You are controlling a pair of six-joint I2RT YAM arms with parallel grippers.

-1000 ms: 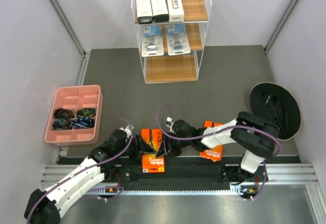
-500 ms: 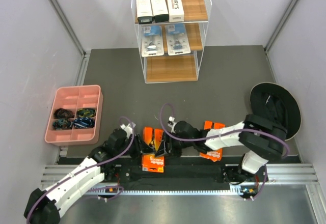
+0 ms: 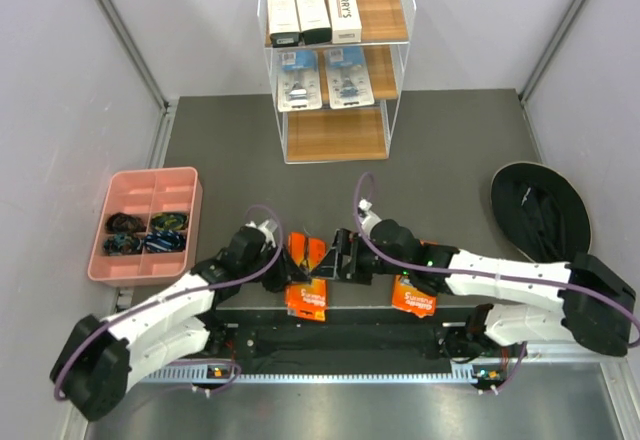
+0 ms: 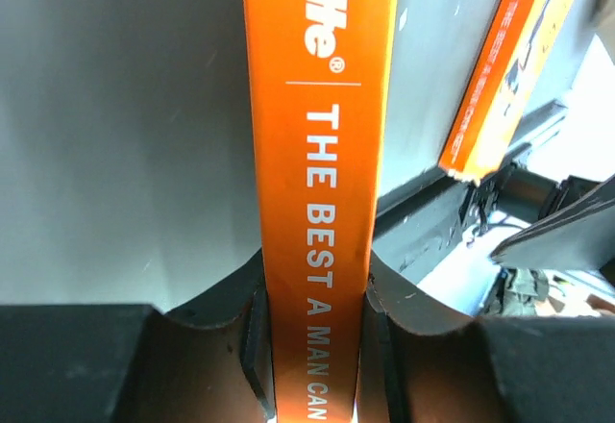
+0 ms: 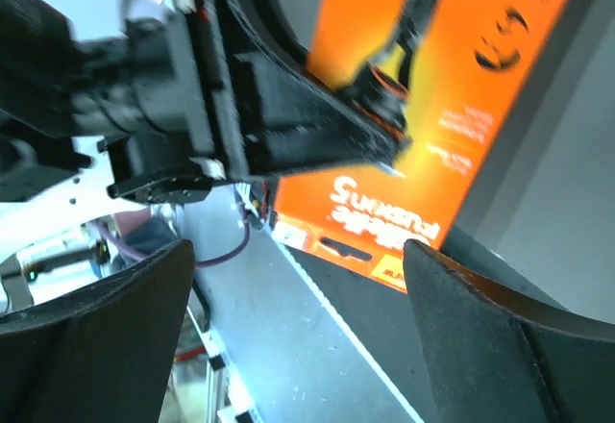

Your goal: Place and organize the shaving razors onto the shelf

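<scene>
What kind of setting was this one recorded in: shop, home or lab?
Most likely a lab cell, not a shop: bare grey walls box in a dark mat, the arms mount on a metal rail, and the only retail fixture is one wire shelf.

The shelf (image 3: 335, 135), white wire with three wooden tiers, carries three white boxes (image 3: 312, 10) side by side on top and two blue blister packs (image 3: 298, 80) on the middle tier. Well before the shelf, the first orange card (image 3: 303, 260) stands on edge between the left fingers (image 4: 216, 346); the second orange card (image 3: 414, 297) lies further right
</scene>
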